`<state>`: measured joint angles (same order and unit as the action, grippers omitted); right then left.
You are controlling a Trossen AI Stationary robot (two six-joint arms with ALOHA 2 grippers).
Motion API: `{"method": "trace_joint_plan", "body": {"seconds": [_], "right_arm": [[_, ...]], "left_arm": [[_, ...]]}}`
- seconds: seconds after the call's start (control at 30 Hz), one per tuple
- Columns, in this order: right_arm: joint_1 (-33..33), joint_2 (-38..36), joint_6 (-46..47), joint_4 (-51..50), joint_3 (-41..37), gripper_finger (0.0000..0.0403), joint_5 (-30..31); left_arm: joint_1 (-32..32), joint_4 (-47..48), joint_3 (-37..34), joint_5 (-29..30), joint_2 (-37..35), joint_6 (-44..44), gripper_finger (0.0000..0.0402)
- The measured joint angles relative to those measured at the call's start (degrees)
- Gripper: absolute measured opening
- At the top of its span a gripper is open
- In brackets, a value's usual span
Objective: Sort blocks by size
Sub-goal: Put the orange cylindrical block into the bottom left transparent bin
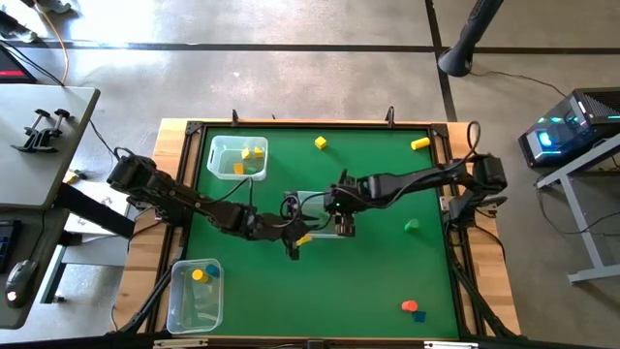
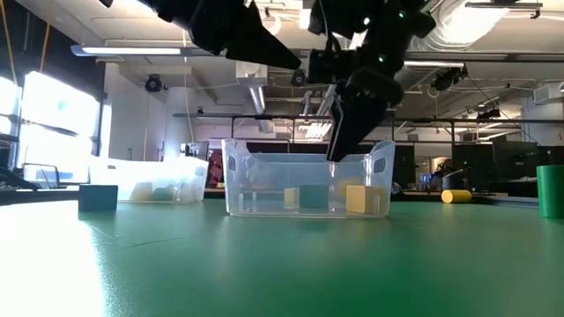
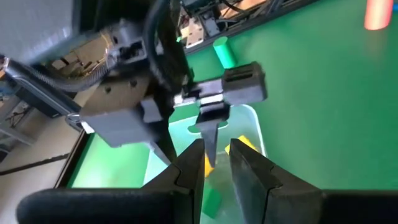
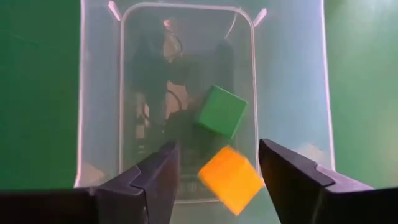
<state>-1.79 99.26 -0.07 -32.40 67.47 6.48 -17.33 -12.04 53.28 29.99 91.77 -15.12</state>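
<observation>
Nearest your right wrist camera, the right pincer (image 4: 217, 165) stood with its two fingers (image 4: 163, 171) spread wide, and a yellow-orange block (image 4: 231, 180) sat between them, touching neither, turned corner-on with no clear long axis; you could not tell from that view whether it rested on the floor of the clear middle bin (image 4: 102, 124) or was above it. A green block (image 4: 221, 112) lay deeper in the same bin, also rotated so its corners pointed at the bin walls. From above, your right pincer (image 1: 345, 225) hung over that bin (image 1: 312, 199) at the centre of the green surface (image 1: 368, 281), with the left pincer (image 1: 294, 244) just beside it at the bin's near edge. The left pincer's fingers (image 3: 249, 171) were narrowly parted, and you could not tell whether they held anything. Two more clear bins (image 1: 225, 147) (image 1: 184, 301) sat toward the left side with blocks inside. Loose blocks lay well apart: two yellow ones (image 1: 320, 142) (image 1: 419, 143) by the far edge, a green one (image 1: 411, 226) to the right, red (image 1: 409, 305) and blue (image 1: 419, 316) ones touching near the front right corner. Wide open green lay between them.
</observation>
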Motion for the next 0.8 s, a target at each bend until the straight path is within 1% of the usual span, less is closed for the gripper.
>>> {"method": "trace_joint_plan", "body": {"seconds": [0.2, 0.33, 0.43, 0.57, 0.7, 0.8], "right_arm": [[-1.1, -1.6, 1.6, -3.7, 1.9, 0.0215, 1.1], [-5.2, -5.9, 2.8, -4.6, 0.5, 0.0216, 5.1], [-9.7, -10.2, 4.7, -4.4, -2.3, 0.0216, 9.5], [-16.3, -16.4, 9.8, -2.9, -7.3, 0.0216, 15.2], [-22.2, -21.6, 15.4, 2.2, -13.7, 0.0217, 19.5], [-25.8, -24.5, 19.2, 6.3, -18.3, 0.0217, 21.2]], "left_arm": [[-0.1, 0.9, 0.0, 0.1, 0.0, 0.6, 0.0060], [-0.1, 1.4, 0.0, 0.3, 0.0, 1.1, 0.0060], [-0.3, 2.0, 0.0, 0.3, 0.0, 1.8, 0.0060], [-0.3, 1.9, 0.0, 0.3, 0.0, 2.1, 0.0060], [-0.3, 1.4, 0.0, 0.3, 0.0, 1.7, 0.0060], [-0.3, 0.9, -0.1, 0.2, 0.0, 1.5, 0.0060]]}}
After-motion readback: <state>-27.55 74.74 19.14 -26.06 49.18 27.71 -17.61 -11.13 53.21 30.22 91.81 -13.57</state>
